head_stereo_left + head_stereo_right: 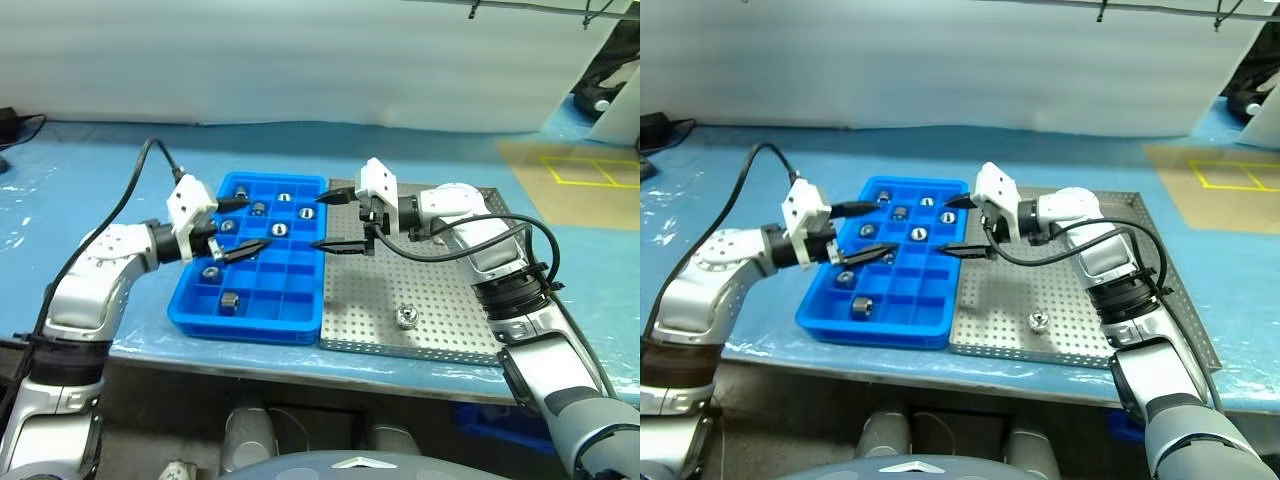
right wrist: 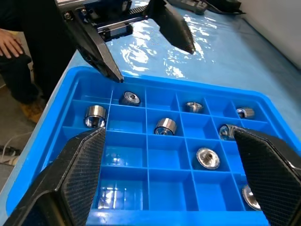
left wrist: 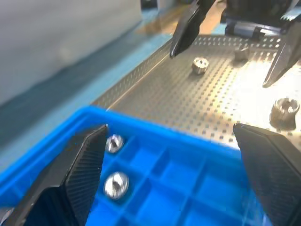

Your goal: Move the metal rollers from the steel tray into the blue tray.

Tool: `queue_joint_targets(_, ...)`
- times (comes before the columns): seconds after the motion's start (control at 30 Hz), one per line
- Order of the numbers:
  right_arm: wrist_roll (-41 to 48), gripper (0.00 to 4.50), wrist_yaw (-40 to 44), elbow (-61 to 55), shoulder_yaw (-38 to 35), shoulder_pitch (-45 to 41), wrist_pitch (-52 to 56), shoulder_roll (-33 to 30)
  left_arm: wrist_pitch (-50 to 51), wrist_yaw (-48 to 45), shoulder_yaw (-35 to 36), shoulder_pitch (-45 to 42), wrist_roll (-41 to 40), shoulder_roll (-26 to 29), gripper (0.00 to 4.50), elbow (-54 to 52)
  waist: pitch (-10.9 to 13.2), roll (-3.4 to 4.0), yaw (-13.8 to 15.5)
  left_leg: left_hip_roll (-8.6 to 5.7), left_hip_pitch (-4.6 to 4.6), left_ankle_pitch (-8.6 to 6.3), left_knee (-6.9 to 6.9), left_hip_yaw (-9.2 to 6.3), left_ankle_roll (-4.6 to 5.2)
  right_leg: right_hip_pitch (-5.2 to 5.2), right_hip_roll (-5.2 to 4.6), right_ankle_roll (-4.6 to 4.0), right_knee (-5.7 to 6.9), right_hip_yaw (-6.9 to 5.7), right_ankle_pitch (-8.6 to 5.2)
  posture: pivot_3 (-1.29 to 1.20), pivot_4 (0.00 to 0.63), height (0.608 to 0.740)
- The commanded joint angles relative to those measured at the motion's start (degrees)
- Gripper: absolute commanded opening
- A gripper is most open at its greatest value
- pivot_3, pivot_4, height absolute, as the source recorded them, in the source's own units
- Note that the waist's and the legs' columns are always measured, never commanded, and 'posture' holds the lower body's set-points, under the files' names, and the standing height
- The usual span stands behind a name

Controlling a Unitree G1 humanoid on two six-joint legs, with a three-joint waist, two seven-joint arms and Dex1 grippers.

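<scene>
A: Head view: left gripper (image 1: 243,226) over the blue tray (image 1: 300,315), right gripper (image 1: 327,221) at the seam with the steel tray (image 1: 450,345). Both fingers spread, nothing held.

B: Rollers?

A: One roller (image 1: 405,317) left near the steel tray's front. Right wrist view shows several rollers (image 2: 165,126) in separate blue compartments, plus a person's hand (image 2: 10,43) off-table.

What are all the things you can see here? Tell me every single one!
blue tray: one, bright blue, touching the steel tray's left side.
steel tray: one, silver with dotted holes, on the table.
metal rollers: nine counted, shiny silver, in blue tray compartments; at least two more on the steel tray.
table cover: one, light blue, under both trays.
person's hand: one, beside the table.
left fingers: two, black, open, above the blue tray.
right fingers: two, black, open, where the trays meet.
</scene>
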Motion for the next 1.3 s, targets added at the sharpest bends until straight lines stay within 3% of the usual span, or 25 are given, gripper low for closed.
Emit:
queue_joint_targets(0.03, 0.8, 4.50, -1.3, -3.0, -3.6, 1.0, 1.2, -2.3, -2.6, -2.4, -3.3, -4.7, 1.1, -1.8, 4.48, 4.6, 0.2, -0.02, -0.9, -0.01, 0.01, 0.00, -0.03, 0.01, 0.00, -0.02, 0.01, 0.00, 0.00, 0.02, 0.00, -0.12, 0.150, 0.740)
queue_joint_targets(0.27, 1.9, 4.50, -6.4, -11.5, -10.9, 8.6, 7.0, -9.4, -10.7, -10.7, -12.9, -16.2, 5.3, -11.2, 4.48, 19.3, 0.8, 0.01, -2.5, 0.05, -0.27, 0.00, -0.19, 0.04, 0.01, -0.16, 0.21, -0.36, -0.38, 0.16, 0.20, -0.26, 0.150, 0.740)
queue_joint_targets(0.47, 5.7, 4.50, -11.2, -25.9, -19.9, 20.7, 15.5, -14.8, -19.3, -20.0, -19.1, -24.2, 9.5, -19.3, 4.48, 35.4, 0.8, 0.02, -5.1, 0.04, -0.31, -0.03, -0.96, 0.18, 0.09, -0.12, 0.29, -0.41, -1.27, 0.21, 0.24, -0.46, 0.150, 0.740)
queue_joint_targets(0.8, 12.1, 4.50, -20.1, -44.1, -30.3, 36.4, 27.0, -15.9, -33.1, -32.6, -23.9, -28.6, 15.9, -25.2, 4.48, 50.8, 0.9, 0.09, -9.1, 0.04, -0.01, -0.24, -1.11, 0.41, 0.42, 0.14, 0.32, -0.39, -1.81, 0.41, 0.24, -0.66, 0.150, 0.740)
queue_joint_targets(1.3, 19.0, 4.50, -26.4, -50.9, -34.5, 41.9, 32.5, -17.2, -40.8, -24.2, -23.1, -30.7, 22.8, -34.7, 4.48, 65.8, 1.0, 0.04, -13.0, -0.13, -0.01, -0.46, -1.10, 0.50, 0.72, 0.30, 0.30, 0.08, -2.21, 0.70, -0.03, -0.70, 0.150, 0.740)
